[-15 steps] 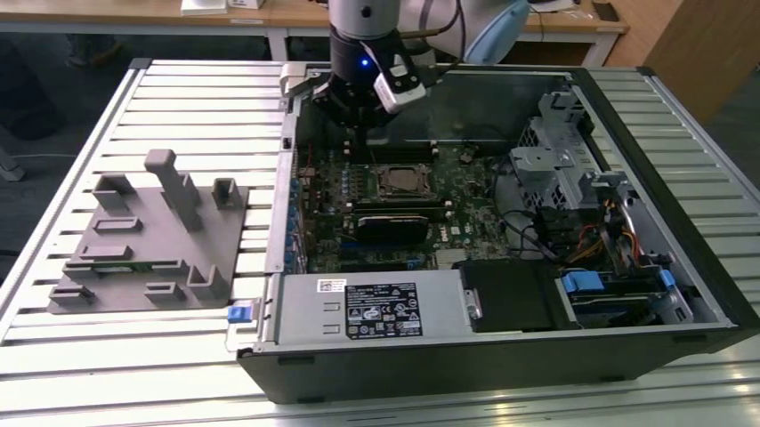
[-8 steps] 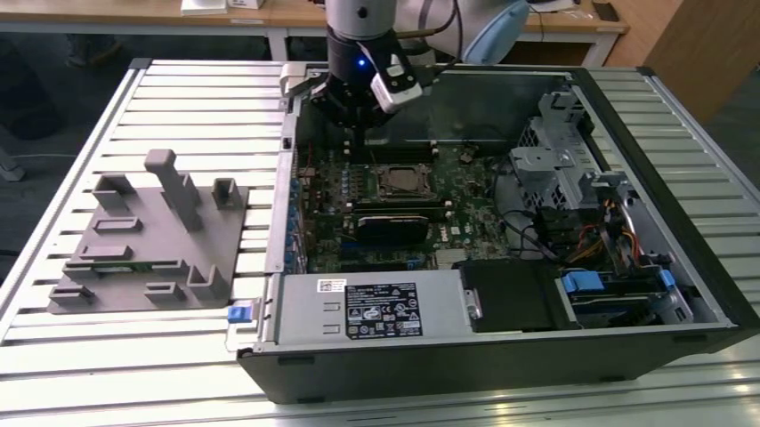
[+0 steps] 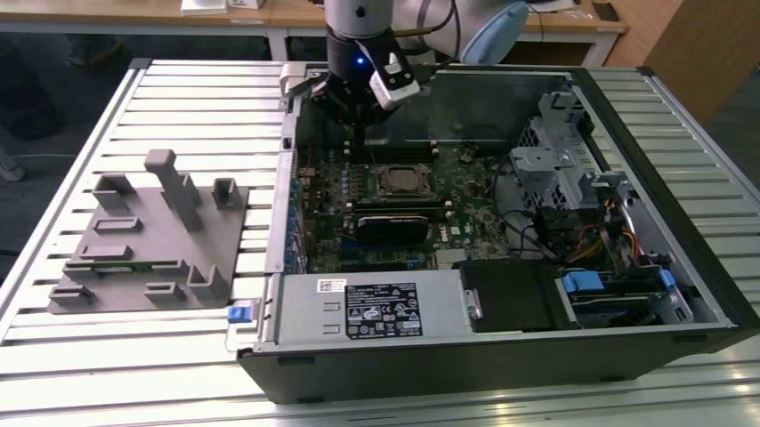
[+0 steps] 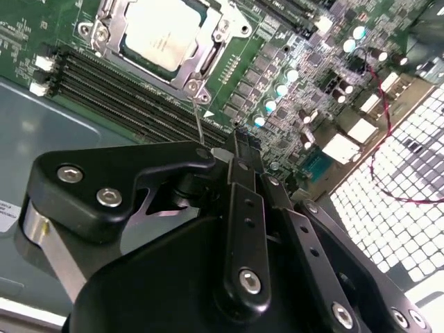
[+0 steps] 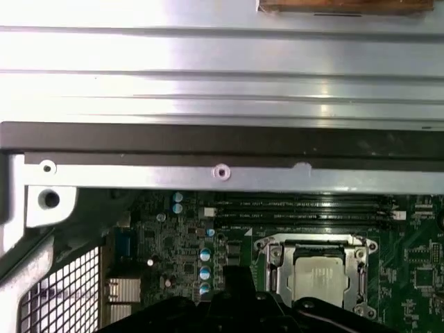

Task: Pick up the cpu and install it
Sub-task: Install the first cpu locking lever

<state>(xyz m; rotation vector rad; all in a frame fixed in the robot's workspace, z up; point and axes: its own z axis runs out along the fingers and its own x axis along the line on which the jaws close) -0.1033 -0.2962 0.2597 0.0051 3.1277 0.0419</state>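
Note:
The cpu (image 3: 398, 181) lies with its silvery top up inside the metal-framed socket (image 3: 400, 165) on the green motherboard (image 3: 464, 178); both wrist views look down on the cpu (image 4: 163, 35) (image 5: 319, 277). My gripper (image 3: 356, 147) hangs inside the open computer case, just off the socket's corner towards the exterior view's left and back. In the second wrist view the gripper (image 4: 234, 144) has its black fingers drawn together, shut on nothing. A thin metal lever (image 4: 199, 121) juts from the socket corner right beside the fingertips.
The grey plastic fixture (image 3: 155, 231) with upright blocks sits on the slatted table at the exterior view's left. Case walls (image 3: 499, 365), a power supply (image 3: 374, 307), drive cages (image 3: 570, 169) and cables (image 3: 594, 240) ring the motherboard. Memory slots (image 4: 125, 90) run beside the socket.

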